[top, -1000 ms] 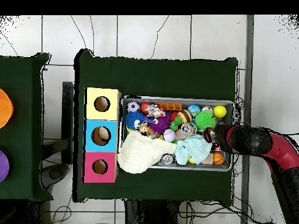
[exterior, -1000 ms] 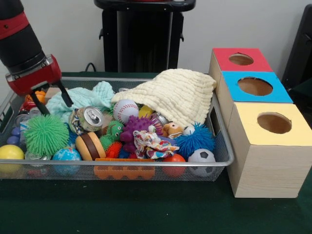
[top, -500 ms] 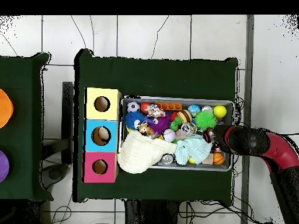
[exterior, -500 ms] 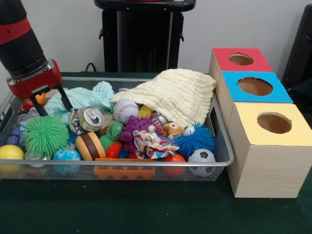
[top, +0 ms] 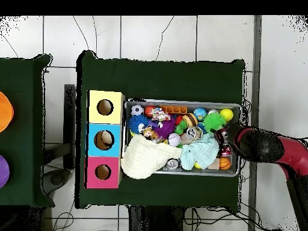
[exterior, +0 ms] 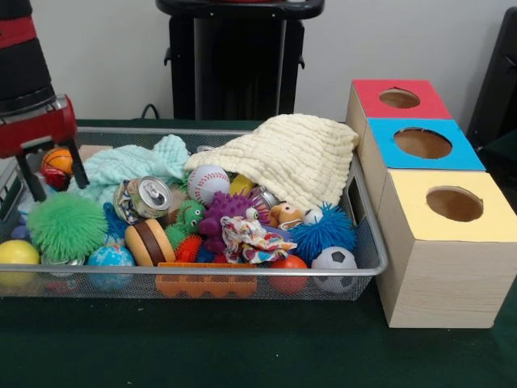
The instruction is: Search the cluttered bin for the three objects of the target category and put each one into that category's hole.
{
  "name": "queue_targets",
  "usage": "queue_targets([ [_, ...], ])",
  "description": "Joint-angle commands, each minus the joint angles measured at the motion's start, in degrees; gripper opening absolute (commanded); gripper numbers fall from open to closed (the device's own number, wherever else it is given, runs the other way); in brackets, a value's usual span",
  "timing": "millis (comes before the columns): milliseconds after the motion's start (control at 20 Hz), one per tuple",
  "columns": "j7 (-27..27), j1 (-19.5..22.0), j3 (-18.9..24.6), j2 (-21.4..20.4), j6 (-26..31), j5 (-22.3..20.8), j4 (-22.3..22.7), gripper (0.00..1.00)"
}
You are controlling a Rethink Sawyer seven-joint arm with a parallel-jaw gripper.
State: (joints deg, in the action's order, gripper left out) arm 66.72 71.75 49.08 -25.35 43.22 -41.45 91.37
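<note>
Front view: the gripper (exterior: pixel 52 172) hangs at the bin's (exterior: pixel 367 234) left end with its two fingers (exterior: pixel 77 167) apart and nothing between them, in front of a small orange basketball (exterior: pixel 58 159) at the far left corner. The target category isn't stated, so the ball as target is my guess. It looks light, round and probably a bit squashy, likely to roll off a shallow pinch, so take it across its widest middle. The green spiky ball (exterior: pixel 67 225) sits just nearer.

Overhead view: the gripper (top: pixel 224 141) is over the bin's right end (this view is turned round), well apart from the three holed boxes (top: pixel 104 139) on the left.
</note>
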Motion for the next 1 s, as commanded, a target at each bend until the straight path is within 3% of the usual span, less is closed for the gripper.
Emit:
queue_targets([
  [50, -7.3, -0.8, 1.7, -6.2, -4.3, -3.1, 4.0, 1.00],
  [350, -6.5, -0.6, 1.8, -10.0, -3.6, -1.2, 6.1, 1.00],
  [1000, -6.5, -1.7, 0.7, -8.8, -3.0, -0.9, 5.6, 1.00],
])
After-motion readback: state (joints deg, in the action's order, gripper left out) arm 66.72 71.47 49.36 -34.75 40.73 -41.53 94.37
